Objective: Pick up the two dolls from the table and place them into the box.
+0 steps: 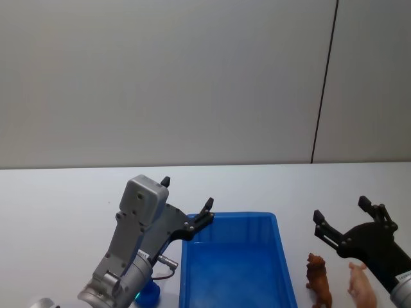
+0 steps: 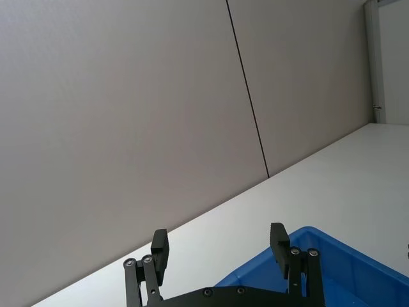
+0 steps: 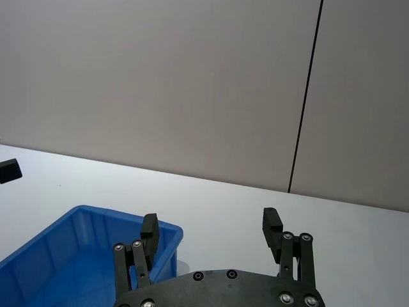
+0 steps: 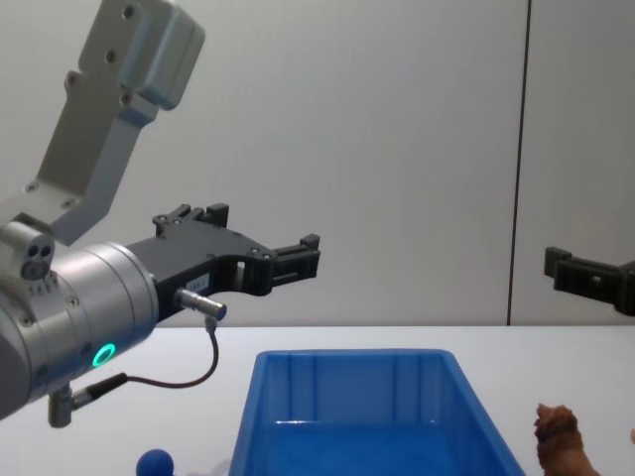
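Observation:
The reddish-brown doll stands on the white table just right of the blue box, and the pale pink doll stands a little farther right. My right gripper hovers open above and behind both dolls, holding nothing. My left gripper is open and empty over the box's far left corner. The wrist views show the left gripper and the right gripper with wide gaps, with the box low at the right in the left one and low at the left in the right one. In the chest view the brown doll is beside the box.
A small blue rounded object lies on the table left of the box, under my left arm. A grey wall with a dark vertical seam rises behind the table. Bare tabletop stretches behind the box and to both sides.

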You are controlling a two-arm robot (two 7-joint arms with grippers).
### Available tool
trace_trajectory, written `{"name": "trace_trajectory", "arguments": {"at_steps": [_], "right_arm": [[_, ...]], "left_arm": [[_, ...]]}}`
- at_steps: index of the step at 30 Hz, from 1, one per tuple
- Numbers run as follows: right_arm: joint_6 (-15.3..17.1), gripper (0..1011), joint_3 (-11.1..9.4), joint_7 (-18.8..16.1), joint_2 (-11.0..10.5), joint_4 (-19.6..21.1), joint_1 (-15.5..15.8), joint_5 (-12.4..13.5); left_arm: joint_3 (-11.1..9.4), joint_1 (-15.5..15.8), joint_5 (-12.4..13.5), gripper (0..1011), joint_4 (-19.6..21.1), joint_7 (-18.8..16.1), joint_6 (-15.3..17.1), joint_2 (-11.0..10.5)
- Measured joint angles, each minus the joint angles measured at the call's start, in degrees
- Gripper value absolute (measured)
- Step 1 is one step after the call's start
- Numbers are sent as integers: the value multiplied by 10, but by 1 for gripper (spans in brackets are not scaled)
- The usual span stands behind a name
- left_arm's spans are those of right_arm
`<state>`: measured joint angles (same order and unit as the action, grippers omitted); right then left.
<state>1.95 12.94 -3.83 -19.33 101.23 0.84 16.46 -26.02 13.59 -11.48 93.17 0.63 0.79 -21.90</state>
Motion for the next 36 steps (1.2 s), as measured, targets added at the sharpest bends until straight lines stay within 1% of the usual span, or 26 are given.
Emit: {"name": "trace_trajectory", "arguments": {"at_steps": [36], "right_arm": [[0, 1001, 0, 0, 0, 0, 0, 0]], "left_arm": [[0, 0, 0, 1001, 0, 0, 0, 0]]}}
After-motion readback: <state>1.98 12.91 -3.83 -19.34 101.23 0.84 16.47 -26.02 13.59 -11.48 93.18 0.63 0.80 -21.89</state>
